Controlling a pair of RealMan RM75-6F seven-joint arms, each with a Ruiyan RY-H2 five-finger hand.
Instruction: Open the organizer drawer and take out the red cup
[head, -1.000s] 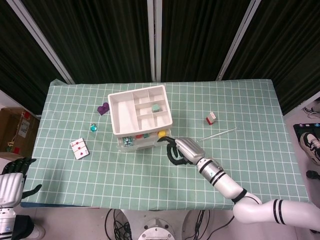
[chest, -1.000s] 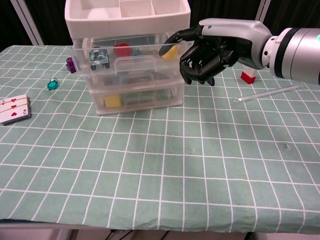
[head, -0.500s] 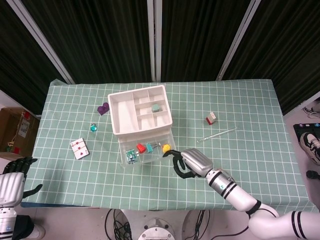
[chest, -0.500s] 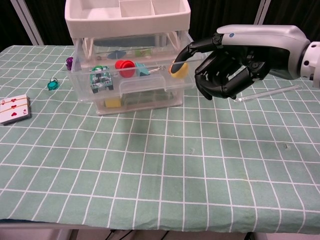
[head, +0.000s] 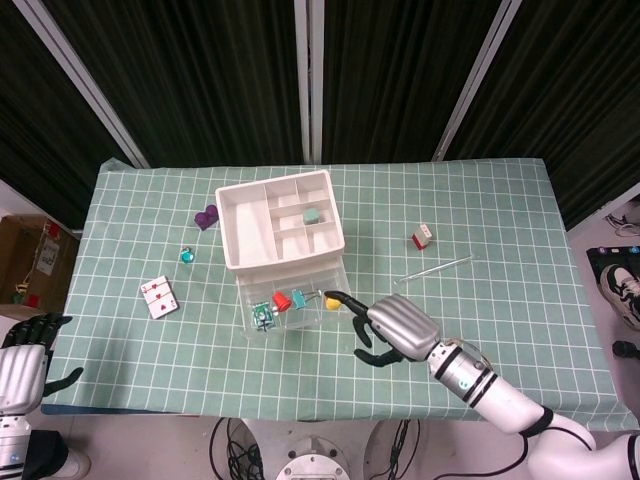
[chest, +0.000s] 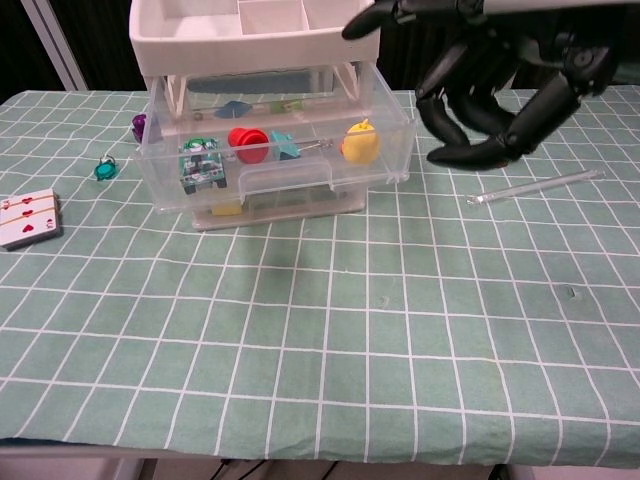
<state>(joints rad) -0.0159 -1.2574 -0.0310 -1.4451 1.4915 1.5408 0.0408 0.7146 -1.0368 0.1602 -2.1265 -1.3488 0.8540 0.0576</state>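
Since a second ago the drawer (chest: 275, 170) slides fully out and the right hand (head: 395, 330) lifts clear, fingers loosely apart, holding nothing. Red cup (chest: 247, 143) sits mid-drawer, at the hand's nine o'clock; approach from above and pinch its rim.

Right hand (head: 398, 328) empty, fingers apart.

We see the white organizer (head: 280, 230) near the table's (head: 480, 330) centre, its clear drawer (head: 295, 305) pulled out toward 6 o'clock with the red cup (head: 282, 299) inside, a yellow piece (head: 332, 299) at the cup's 3 o'clock. Our right hand (head: 397, 328) hovers at the drawer's 4 o'clock, fingers spread, one fingertip (head: 331, 295) reaching over the yellow piece. Our left hand (head: 28, 345) hangs off the table at 8 o'clock, holding nothing.
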